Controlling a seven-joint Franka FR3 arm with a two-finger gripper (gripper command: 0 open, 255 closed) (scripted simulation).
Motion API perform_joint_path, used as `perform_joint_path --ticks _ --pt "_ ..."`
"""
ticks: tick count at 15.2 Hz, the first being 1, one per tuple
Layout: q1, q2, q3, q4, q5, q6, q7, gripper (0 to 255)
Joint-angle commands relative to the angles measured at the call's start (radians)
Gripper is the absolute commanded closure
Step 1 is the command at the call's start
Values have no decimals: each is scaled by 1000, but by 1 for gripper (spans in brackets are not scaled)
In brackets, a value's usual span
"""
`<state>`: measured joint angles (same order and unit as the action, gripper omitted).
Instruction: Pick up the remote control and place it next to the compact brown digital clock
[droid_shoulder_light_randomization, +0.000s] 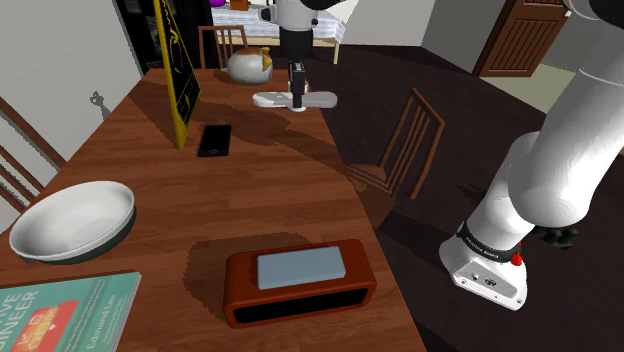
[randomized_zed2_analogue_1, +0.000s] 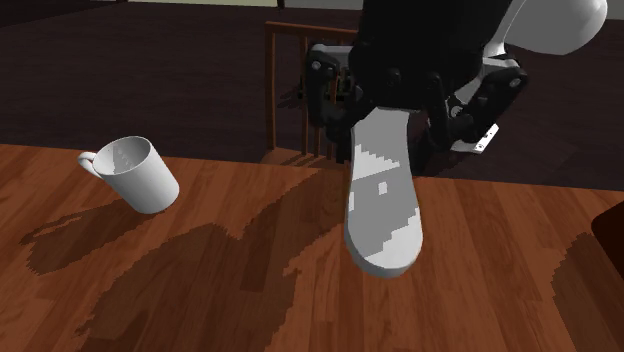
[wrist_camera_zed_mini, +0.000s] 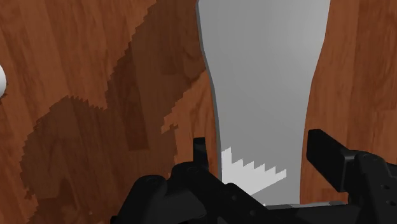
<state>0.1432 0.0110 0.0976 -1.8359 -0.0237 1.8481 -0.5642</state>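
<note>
On the shoulder view's left, a round white bowl (droid_shoulder_light_randomization: 70, 220) rests on the brown wooden table (droid_shoulder_light_randomization: 300, 190). The compact brown box-shaped clock (droid_shoulder_light_randomization: 298, 283) sits at the near edge. Well apart, at the far end, the long flat white remote control (droid_shoulder_light_randomization: 322, 99) is held above the table. The all-black gripper (droid_shoulder_light_randomization: 298, 100) straddles its middle, fingers (wrist_camera_zed_mini: 200, 153) closed on its sides. Judged light, rigid and smooth: grip across the narrow waist, centred, to prevent tipping.

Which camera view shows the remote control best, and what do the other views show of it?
The second exterior view: the grey-white remote control shows about its near half there, the rest hidden by the gripper. In the shoulder view it is small and far off, crossed by the gripper. The wrist view is close, but cuts off its far end.
</note>
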Motion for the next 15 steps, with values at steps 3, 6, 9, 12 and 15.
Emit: perform_joint_path --ticks 3,6,9,12,15 --pt "26 -134 27 -157 16 23 49 255" --pt "48 -227 49 -255 33 28 85 255" --pt "71 -318 74 -342 55 25 123 255" --pt "98 -406 102 -418 80 15 163 255" --pt "128 -490 132 -485 110 -1 206 255"
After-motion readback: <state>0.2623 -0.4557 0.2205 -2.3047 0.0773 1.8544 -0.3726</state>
